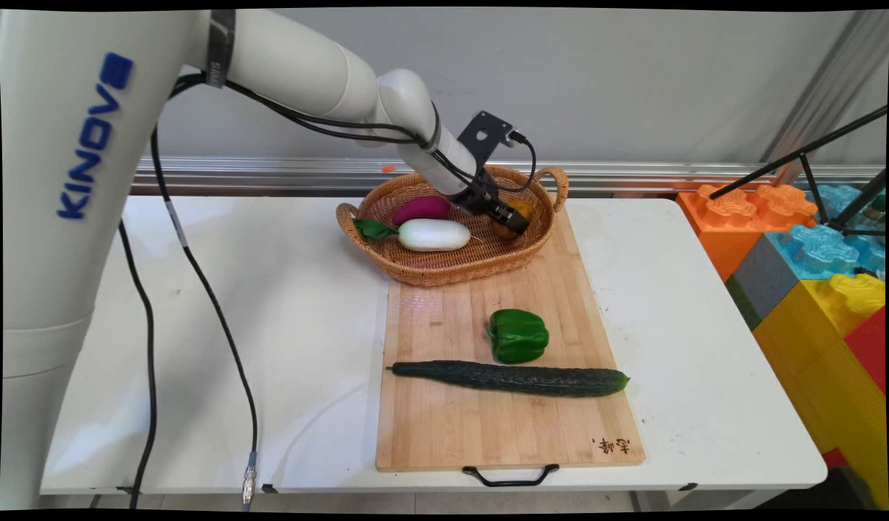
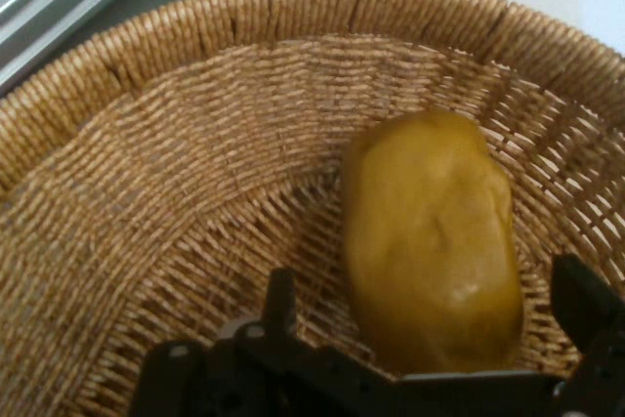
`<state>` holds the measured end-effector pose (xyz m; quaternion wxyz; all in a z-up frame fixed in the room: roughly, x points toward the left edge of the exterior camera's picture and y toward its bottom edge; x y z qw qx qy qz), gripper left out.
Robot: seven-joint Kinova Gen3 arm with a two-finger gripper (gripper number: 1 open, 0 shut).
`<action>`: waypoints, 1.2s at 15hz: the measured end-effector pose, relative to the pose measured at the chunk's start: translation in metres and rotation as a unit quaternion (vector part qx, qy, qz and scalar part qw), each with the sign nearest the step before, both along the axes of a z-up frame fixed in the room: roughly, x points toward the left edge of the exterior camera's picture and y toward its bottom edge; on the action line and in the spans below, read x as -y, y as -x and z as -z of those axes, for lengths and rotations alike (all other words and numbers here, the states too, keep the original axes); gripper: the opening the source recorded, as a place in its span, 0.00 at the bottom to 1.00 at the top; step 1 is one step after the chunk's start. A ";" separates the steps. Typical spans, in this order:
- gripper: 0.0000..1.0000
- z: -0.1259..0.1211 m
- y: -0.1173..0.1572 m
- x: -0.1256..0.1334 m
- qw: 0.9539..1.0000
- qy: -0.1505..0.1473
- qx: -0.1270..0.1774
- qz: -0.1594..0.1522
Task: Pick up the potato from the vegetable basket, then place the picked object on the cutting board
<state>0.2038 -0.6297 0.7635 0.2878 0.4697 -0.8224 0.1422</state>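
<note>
Arm reaches from the left, wrist tipped down into the basket, which sits at the far end of the board on the table. Gripper is low in the basket's right part, right at the potato.

Hand view: fingers spread wide, one on either side of the potato; the left one stands clear of the skin with wicker showing between, and the right one sits at the picture's edge, contact there not resolvable. So the jaws are open and straddling the potato, holding nothing. The potato lies on its side on the basket floor, close to the right wall, long axis running roughly away from the hand. Approach along that axis puts the fingers across its narrow width, likely why the wrist is angled as it is.

Other basket contents: white radish with a green leaf at its left end, lying along the near-left side; purple vegetable just behind it. Both are left of the gripper and apart from it.

On the board, near of the basket: green pepper, and a cucumber lying crosswise just near of the pepper. Both are well apart from the gripper. Coloured blocks are stacked beyond the table's right edge.
</note>
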 end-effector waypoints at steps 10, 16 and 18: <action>0.00 -0.022 -0.003 -0.015 0.999 0.024 -0.018 0.040; 0.00 -0.085 -0.040 -0.072 0.996 0.046 -0.025 0.066; 0.00 -0.105 -0.058 -0.099 0.996 0.037 -0.027 0.078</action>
